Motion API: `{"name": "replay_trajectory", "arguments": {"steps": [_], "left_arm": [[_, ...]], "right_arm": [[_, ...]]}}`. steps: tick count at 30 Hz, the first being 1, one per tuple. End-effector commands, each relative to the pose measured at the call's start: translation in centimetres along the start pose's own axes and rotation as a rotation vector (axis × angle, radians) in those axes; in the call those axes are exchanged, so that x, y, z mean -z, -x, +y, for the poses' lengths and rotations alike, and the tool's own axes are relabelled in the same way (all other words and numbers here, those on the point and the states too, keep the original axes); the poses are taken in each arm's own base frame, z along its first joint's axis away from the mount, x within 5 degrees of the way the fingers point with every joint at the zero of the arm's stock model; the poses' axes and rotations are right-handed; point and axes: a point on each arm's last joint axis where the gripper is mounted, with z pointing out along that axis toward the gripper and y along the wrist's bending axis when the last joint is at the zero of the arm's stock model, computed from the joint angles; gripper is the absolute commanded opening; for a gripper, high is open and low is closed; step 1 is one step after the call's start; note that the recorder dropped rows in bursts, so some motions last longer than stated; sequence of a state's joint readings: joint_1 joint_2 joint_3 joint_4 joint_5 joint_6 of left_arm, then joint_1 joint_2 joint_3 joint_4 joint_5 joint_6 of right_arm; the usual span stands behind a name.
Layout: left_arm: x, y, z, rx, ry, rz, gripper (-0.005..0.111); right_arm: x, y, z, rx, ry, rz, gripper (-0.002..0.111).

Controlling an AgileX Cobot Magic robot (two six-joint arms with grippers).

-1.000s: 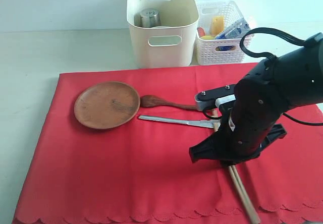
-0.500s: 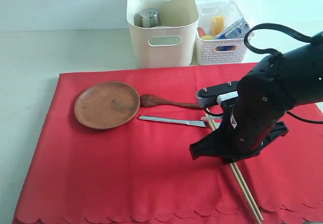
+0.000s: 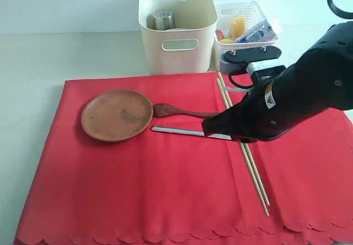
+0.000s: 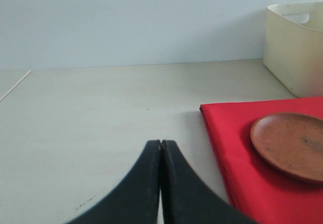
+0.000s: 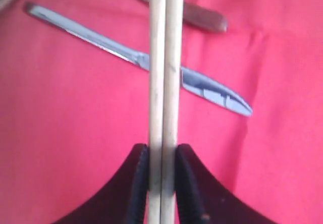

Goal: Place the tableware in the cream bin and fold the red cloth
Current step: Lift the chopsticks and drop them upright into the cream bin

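- nearest lies the large bright red cloth [image 3: 138, 195] with scalloped edges, spread flat on the pale counter [image 3: 33, 74]. it is soft and limp, so it will likely fold best taken by two corners once it is cleared.
- held in the air above it, two long wooden chopsticks [image 3: 255, 173] run side by side from 5 o'clock toward 1 o'clock of the cloth. they are light, stiff and smooth, and may swivel or slide apart if held far from the middle.
- the right gripper [image 5: 162, 151] is pinching both sticks together between its black fingers. only the right wrist view shows this, because the arm hides the grip in the exterior view.
- a flat metal knife [image 3: 190, 132] lies near the cloth's centre, thin and slick, so it looks hard to get under. a dark wooden spoon [image 3: 179, 111] lies just beyond it.
- a round brown wooden plate [image 3: 117, 114] sits at 10 o'clock, rigid and best gripped by its rim.
- the left gripper [image 4: 161, 148] is pressed together and empty over bare counter off the 9 o'clock edge. only its own wrist view shows it.
- farthest, at 12 o'clock, a tall cream bin [image 3: 176, 52] holds a steel cup [image 3: 164, 20]. a white lattice basket [image 3: 242, 57] stands at 1 o'clock.
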State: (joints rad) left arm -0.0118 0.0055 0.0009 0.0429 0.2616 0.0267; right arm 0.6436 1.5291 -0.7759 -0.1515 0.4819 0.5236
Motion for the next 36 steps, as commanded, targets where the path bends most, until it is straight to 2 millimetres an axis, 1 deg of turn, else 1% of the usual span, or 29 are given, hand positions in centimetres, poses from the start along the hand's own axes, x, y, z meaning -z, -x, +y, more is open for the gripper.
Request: {"name": "replay_trajectory", "arguments": {"steps": [1, 3, 4, 6, 10, 12, 15, 17, 19, 23, 25, 26, 28, 29, 32, 36], "left_arm": [[0.0, 0.1, 0.0, 0.010, 0.000, -0.008, 0.003], [0.0, 0.1, 0.0, 0.010, 0.000, -0.008, 0.003], [0.0, 0.1, 0.0, 0.010, 0.000, -0.008, 0.003], [0.0, 0.1, 0.0, 0.010, 0.000, -0.008, 0.003], [0.0, 0.1, 0.0, 0.010, 0.000, -0.008, 0.003], [0.0, 0.1, 0.0, 0.010, 0.000, -0.008, 0.003], [0.0, 0.1, 0.0, 0.010, 0.000, -0.008, 0.003], [0.0, 0.1, 0.0, 0.010, 0.000, -0.008, 0.003], [0.0, 0.1, 0.0, 0.010, 0.000, -0.008, 0.003], [0.0, 0.1, 0.0, 0.010, 0.000, -0.008, 0.003], [0.0, 0.1, 0.0, 0.010, 0.000, -0.008, 0.003], [0.0, 0.1, 0.0, 0.010, 0.000, -0.008, 0.003], [0.0, 0.1, 0.0, 0.010, 0.000, -0.008, 0.003], [0.0, 0.1, 0.0, 0.010, 0.000, -0.008, 0.003], [0.0, 0.1, 0.0, 0.010, 0.000, -0.008, 0.003], [0.0, 0.1, 0.0, 0.010, 0.000, -0.008, 0.003]], "right_arm": [[1.0, 2.1, 0.6, 0.070, 0.032, -0.141, 0.000], [1.8, 3.5, 1.0, 0.095, 0.041, -0.199, 0.000], [2.3, 4.5, 1.1, 0.105, 0.039, -0.234, 0.000], [3.0, 6.3, 1.1, 0.117, 0.030, -0.289, 0.000], [3.8, 10.1, 0.4, 0.114, -0.004, -0.380, 0.000], [3.9, 11.7, -0.2, 0.104, -0.023, -0.412, 0.000], [4.2, 14.5, -1.0, 0.090, -0.037, -0.486, 0.000], [4.7, 16.3, -1.2, 0.096, -0.030, -0.559, 0.000], [4.5, 18.0, -1.5, 0.094, -0.017, -0.622, 0.000], [3.1, 20.5, -2.0, 0.084, 0.001, -0.689, 0.000], [2.2, 21.8, -1.9, 0.086, 0.016, -0.724, 0.000], [2.1, 22.4, -1.8, 0.088, 0.027, -0.751, 0.000], [0.9, 23.7, -1.7, 0.099, 0.042, -0.788, 0.000], [0.7, 24.3, -1.6, 0.105, 0.052, -0.811, 0.000], [-1.2, 25.5, -1.7, 0.111, 0.057, -0.830, 0.000], [-3.4, 26.7, -1.9, 0.112, 0.068, -0.855, 0.000]]}}
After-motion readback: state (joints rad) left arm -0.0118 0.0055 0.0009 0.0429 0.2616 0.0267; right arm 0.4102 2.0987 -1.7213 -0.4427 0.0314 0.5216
